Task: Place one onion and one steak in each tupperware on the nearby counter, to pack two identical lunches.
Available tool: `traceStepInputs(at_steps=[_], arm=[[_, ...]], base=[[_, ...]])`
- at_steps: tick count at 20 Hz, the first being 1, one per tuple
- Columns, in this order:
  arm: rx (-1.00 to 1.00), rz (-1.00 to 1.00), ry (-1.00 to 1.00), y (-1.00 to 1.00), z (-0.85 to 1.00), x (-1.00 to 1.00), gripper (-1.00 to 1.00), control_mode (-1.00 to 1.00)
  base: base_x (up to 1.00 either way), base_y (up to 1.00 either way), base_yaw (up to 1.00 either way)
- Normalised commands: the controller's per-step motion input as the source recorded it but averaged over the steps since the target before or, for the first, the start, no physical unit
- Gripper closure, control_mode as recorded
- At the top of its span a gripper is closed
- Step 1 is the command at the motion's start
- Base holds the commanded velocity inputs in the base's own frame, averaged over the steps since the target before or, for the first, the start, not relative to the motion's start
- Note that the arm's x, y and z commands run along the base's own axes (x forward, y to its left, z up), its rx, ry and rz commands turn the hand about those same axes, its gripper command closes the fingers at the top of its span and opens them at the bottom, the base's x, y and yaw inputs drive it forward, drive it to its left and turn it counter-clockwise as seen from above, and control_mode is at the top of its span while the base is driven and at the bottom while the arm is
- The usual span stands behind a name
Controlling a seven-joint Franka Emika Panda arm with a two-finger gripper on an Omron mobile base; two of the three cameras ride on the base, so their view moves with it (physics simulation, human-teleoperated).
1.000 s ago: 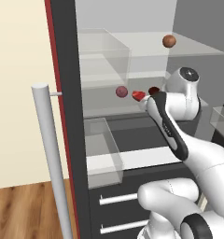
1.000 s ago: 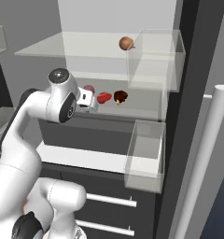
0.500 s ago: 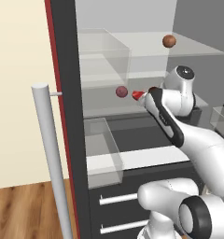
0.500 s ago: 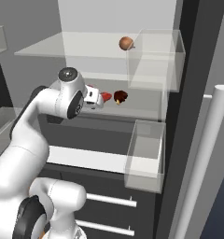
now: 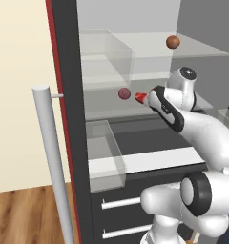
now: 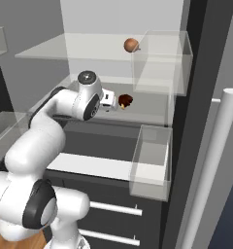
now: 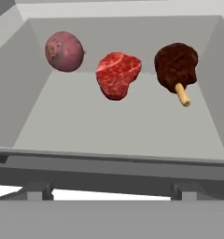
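Reaching into the open fridge, the arm had pushed its hand (image 6: 108, 99) further forward over the last second, from in front of the middle shelf (image 7: 114, 126) to just short of that shelf's near edge, and the wrist had turned toward the food. The hand was released, its jaws spread wide with nothing between them.

On that shelf, well inside and toward the far wall, lay three of the task's things in a row: the purplish onion (image 7: 64, 51) at the left, the bright red steak (image 7: 116, 74) in the middle, and the dark steak with the pale bone stub (image 7: 176, 66) at the right. None touched another, and none had shifted. The orange-brown onion (image 5: 172, 42) sat apart on the glass shelf above.

Judging by the advance, this was the approach for a first pick, and the red steak, nearly centred ahead of the hand, looked the likely target. Nothing had yet been packed: all four foods were in the fridge, so the task stood at its very beginning.
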Motion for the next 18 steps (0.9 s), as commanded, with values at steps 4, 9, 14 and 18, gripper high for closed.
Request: traceStepInputs(at_steps=[4, 9, 14, 18], arm=[[0.0, 0.0, 0.07, 0.02, -0.12, 0.61, -1.0, -1.0], [-0.01, 0.0, 0.0, 0.14, -0.21, 0.6, -1.0, -1.0], [-0.02, 0.0, -0.01, 0.04, -0.31, 0.42, -1.0, -1.0], [-0.02, 0.0, -0.08, 0.0, -0.31, 0.36, -1.0, -1.0]], base=[[0.0, 0.0, 0.0], [0.0, 0.0, 0.0], [0.0, 0.0, 0.0], [0.0, 0.0, 0.0]])
